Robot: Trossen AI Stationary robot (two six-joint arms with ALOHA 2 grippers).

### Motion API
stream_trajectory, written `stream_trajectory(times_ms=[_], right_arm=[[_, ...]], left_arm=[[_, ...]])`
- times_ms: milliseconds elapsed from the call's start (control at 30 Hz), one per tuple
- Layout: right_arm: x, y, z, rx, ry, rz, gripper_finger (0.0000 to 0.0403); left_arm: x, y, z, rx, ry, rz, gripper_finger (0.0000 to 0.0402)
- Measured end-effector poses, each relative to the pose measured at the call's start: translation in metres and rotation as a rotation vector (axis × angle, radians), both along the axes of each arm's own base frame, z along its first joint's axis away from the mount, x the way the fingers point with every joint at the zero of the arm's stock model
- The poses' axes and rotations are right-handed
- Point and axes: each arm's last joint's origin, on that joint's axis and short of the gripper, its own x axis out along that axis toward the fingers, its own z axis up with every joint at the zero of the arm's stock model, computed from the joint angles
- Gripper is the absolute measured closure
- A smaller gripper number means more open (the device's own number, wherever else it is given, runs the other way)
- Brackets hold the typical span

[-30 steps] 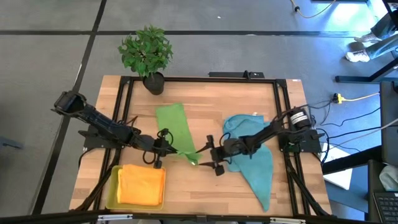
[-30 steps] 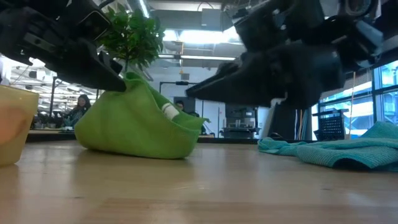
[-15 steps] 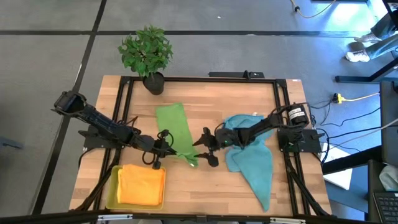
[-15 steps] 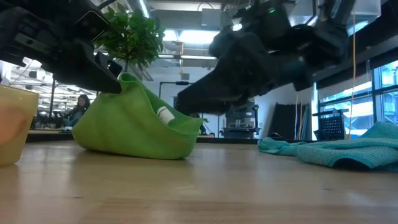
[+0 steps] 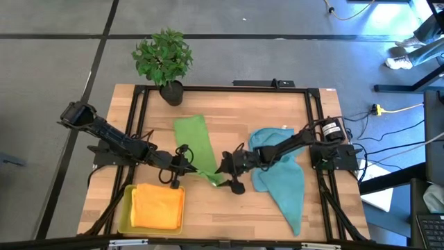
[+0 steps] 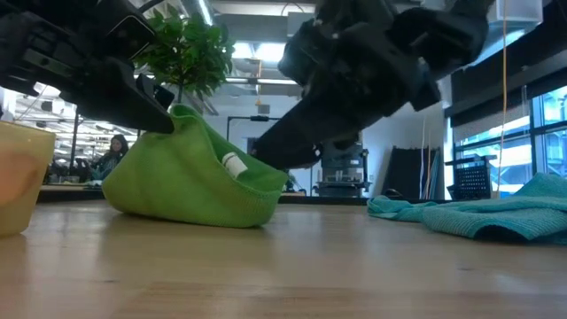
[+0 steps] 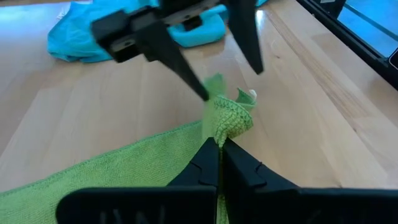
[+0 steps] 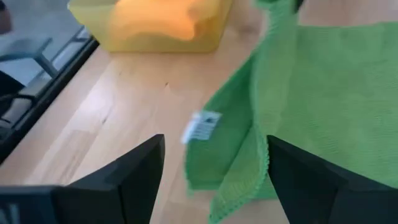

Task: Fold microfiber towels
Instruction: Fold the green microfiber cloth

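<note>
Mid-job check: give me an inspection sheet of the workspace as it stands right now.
Surface: wooden table, black frame.
Job's things: green towel partly lifted at one corner; teal towel partly bunched; orange towel in yellow tray.
Clutter: potted plant at far edge.
Grippers: left gripper shut on green towel; right gripper open, at its white-tagged corner.
Cables: yellow and black leads on floor.
Surroundings: person's feet.
</note>
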Motion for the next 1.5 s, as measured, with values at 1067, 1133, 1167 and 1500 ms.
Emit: stream_trajectory(times_ms=[1067,1133,1167,1500], right_arm=[[0.008,0.05,-0.029,-0.288,0.028,-0.171,0.0132],[0.007,0.049,-0.03,-0.324,0.038,-0.196,0.0142],[0.006,0.05,-0.031,-0.336,0.045,-0.2,0.0148],[0.004,0.053,-0.029,-0.396,0.039,-0.159,0.0257]], left_arm=[[0.001,0.003,0.0,-0.006,-0.011,0.09,0.0401],[0.001,0.003,0.0,-0.011,-0.011,0.092,0.0401],[0.0,0.003,0.0,-0.011,-0.01,0.092,0.0401],[-0.001,0.003,-0.003,-0.007,0.031,0.076,0.0401]])
